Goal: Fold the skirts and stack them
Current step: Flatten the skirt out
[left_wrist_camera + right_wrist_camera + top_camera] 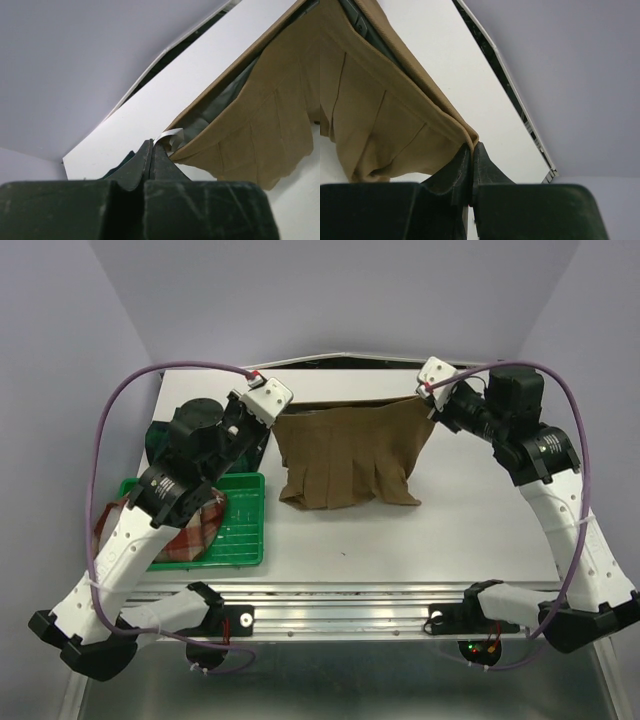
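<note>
Top external shows the tan skirt [348,458] hanging between both arms at the far middle of the table [480,530], with its hem clear of the surface. The left gripper [276,414] and right gripper [428,396] are each pinched tight on a waistband corner. The left wrist view is murky and it might be catching mostly the label edge, can't be sure. I'd hold the waistband taut and level, then lay it down toward the near side smoothly. The plaid skirt [195,535] sits in the green tray [245,540], near left.

At the table's [450,540] centre-back one skirt [348,462]; left of it, a tray [245,525] holding another skirt [200,535].
</note>
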{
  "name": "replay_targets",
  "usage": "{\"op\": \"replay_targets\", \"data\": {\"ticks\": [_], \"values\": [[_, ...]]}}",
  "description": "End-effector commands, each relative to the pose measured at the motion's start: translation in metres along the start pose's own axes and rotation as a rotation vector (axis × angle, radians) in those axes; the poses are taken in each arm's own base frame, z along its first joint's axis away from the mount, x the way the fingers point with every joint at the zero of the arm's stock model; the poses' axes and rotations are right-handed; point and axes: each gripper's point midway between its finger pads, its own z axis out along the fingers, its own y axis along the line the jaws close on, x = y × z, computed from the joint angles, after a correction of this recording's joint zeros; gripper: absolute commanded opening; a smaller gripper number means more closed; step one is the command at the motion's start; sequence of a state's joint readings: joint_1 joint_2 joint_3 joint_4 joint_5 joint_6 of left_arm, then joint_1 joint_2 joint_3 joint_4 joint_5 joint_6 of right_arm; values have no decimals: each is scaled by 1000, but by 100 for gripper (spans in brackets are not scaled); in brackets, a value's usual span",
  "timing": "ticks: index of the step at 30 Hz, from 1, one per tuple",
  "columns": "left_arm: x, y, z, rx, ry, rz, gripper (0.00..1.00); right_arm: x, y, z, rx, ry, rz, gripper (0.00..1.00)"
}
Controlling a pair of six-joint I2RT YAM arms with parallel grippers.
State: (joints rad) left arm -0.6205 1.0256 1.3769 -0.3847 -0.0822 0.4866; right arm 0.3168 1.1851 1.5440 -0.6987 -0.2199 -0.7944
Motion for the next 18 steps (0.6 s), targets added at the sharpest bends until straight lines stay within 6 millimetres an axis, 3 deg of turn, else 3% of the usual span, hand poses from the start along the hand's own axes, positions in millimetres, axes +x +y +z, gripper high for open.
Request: {"op": "replay_targets", "data": {"ticks": [1,2,7,13,16,17,18], "values": [[-29,84,-34,-371,-44,30,0,22,-80,-29,332,167,-64,1],[-36,90,-34,-395,-64,26,0,23,-87,-27,347,167,-56,1],[-77,116,-39,-484,-150,-4,0,-17,-142,-26,448,85,-40,1],[-99,127,-34,-511,-188,-26,0,-46,-175,-34,554,11,-21,1],[-99,110,-25,-409,-183,-52,0,-46,-159,-35,487,1,-30,1],[-102,95,-21,-323,-197,-39,0,-42,-151,-41,472,14,-33,1],[-94,87,-21,-297,-181,-40,0,-40,-142,-41,438,11,-40,1]]}}
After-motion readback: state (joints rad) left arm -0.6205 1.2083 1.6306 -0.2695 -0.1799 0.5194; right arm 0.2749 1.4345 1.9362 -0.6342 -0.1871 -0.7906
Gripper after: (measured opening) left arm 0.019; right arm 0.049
